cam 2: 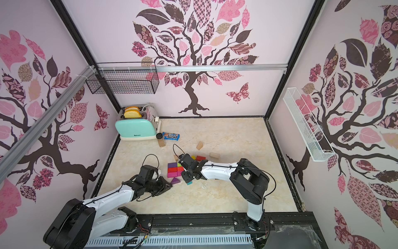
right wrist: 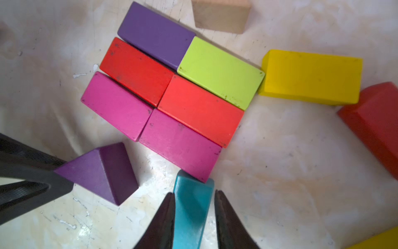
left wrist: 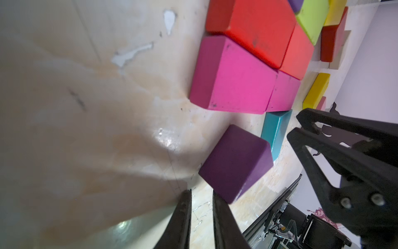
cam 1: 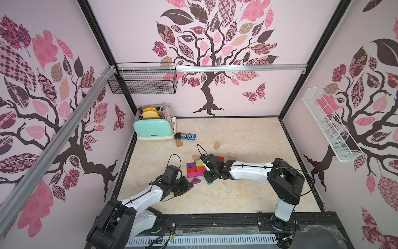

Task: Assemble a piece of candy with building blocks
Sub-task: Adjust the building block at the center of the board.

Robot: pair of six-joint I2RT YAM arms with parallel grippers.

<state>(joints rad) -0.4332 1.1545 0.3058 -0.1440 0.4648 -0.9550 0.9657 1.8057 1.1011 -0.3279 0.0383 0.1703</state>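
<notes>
1. The teal block [right wrist: 191, 207] lies below the part-open fingers of the right gripper [right wrist: 195, 193] at mid-table [cam 1: 247, 194].
2. It touches the corner of a tight six-block rectangle [right wrist: 172, 92] of purple, green, red and pink.
3. The left gripper [left wrist: 200, 193], part open and empty, is just beside the purple triangle [right wrist: 101, 172].
4. Only the top views show the far tan wedge [cam 1: 216, 145].

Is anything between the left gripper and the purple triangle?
Nothing visible does. The left gripper sits right at the purple triangle, at its corner; the teal block lies past it, below the right gripper.
</notes>
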